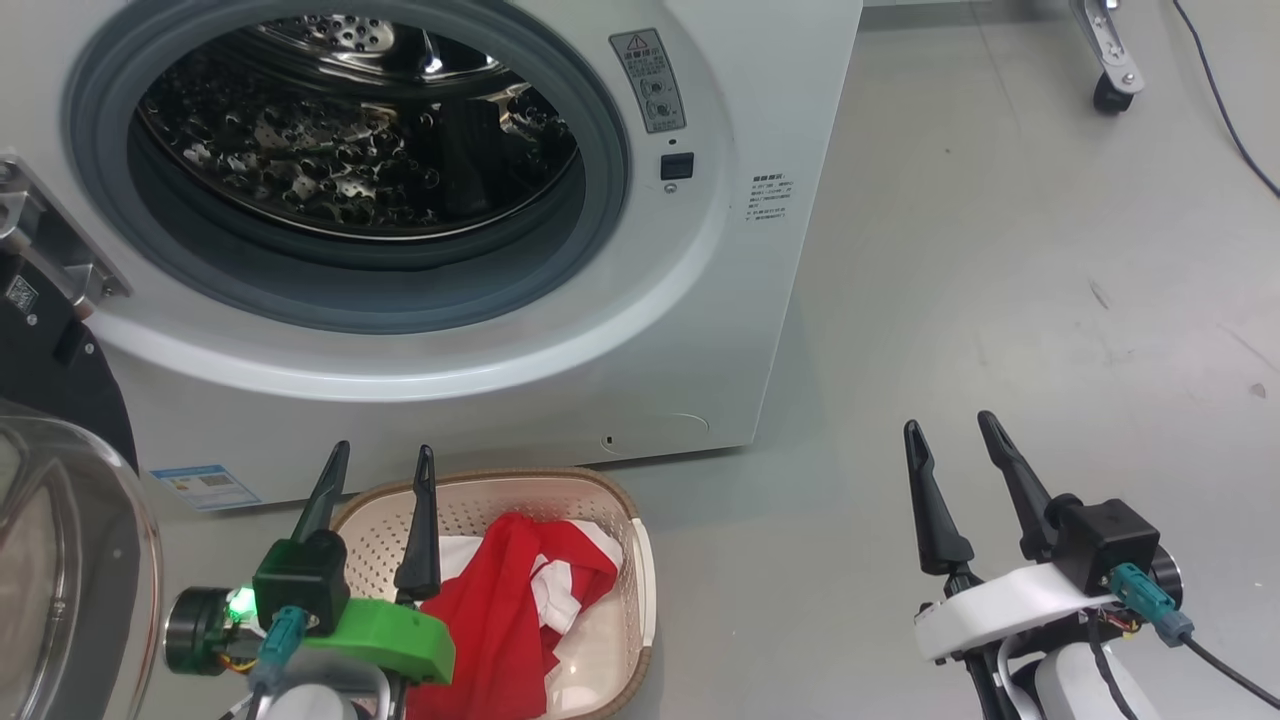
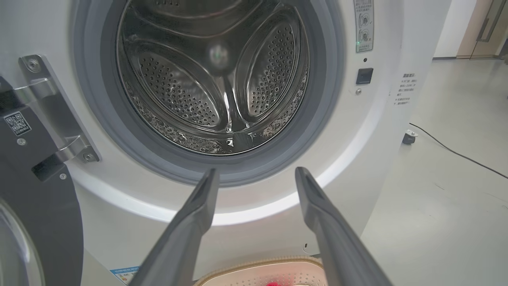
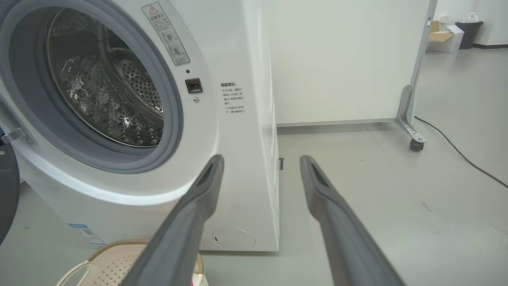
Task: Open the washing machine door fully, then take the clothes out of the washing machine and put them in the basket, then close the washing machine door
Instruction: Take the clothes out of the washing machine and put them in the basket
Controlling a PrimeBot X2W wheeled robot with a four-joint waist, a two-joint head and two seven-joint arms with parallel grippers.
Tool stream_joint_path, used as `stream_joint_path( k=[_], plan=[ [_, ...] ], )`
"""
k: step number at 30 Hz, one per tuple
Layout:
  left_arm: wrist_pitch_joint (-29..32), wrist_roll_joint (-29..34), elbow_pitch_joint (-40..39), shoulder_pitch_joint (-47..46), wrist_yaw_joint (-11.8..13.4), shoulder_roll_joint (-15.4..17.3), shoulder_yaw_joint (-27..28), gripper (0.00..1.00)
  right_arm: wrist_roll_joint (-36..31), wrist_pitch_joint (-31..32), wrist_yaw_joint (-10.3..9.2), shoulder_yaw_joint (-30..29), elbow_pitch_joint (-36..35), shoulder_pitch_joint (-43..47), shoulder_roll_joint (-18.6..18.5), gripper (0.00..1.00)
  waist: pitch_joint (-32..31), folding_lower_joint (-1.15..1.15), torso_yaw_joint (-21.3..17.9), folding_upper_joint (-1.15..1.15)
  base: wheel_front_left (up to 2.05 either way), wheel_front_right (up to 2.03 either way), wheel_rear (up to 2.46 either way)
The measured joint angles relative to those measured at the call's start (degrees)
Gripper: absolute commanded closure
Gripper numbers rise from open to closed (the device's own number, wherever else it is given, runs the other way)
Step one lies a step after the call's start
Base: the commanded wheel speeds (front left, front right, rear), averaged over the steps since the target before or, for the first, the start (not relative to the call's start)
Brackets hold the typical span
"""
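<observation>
Closest to me, my left gripper (image 1: 385, 448) hovers above the left edge of the basket (image 1: 642, 570), jaws wide and empty. My right gripper (image 1: 948, 420) hangs over the floor (image 1: 1000, 300) well to the right, jaws just as wide, holding nothing. The clothes (image 1: 500, 600) lie heaped in the basket, just before the washing machine (image 1: 700, 330). The washing machine door (image 1: 60, 400) stands swung open at left. Farther back, the steel drum (image 1: 350, 160) gleams.

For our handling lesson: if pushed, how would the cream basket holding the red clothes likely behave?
The basket looks like thin perforated plastic, probably light. Low and wide on the smooth floor, it would likely slide, not tip. The soft clothes probably add little weight.
</observation>
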Motion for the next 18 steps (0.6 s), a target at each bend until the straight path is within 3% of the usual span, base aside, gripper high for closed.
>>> stream_joint_path(
  k=[18],
  plan=[
    [1.62, 1.21, -4.79, 4.12, 0.41, 0.32, 0.91, 0.0, 0.74, 0.0, -0.99, 1.14, -1.16, 1.81, 0.05, 0.0, -1.69, 0.0, -0.52, 0.0, 0.0, 0.0, 0.0]
  ],
)
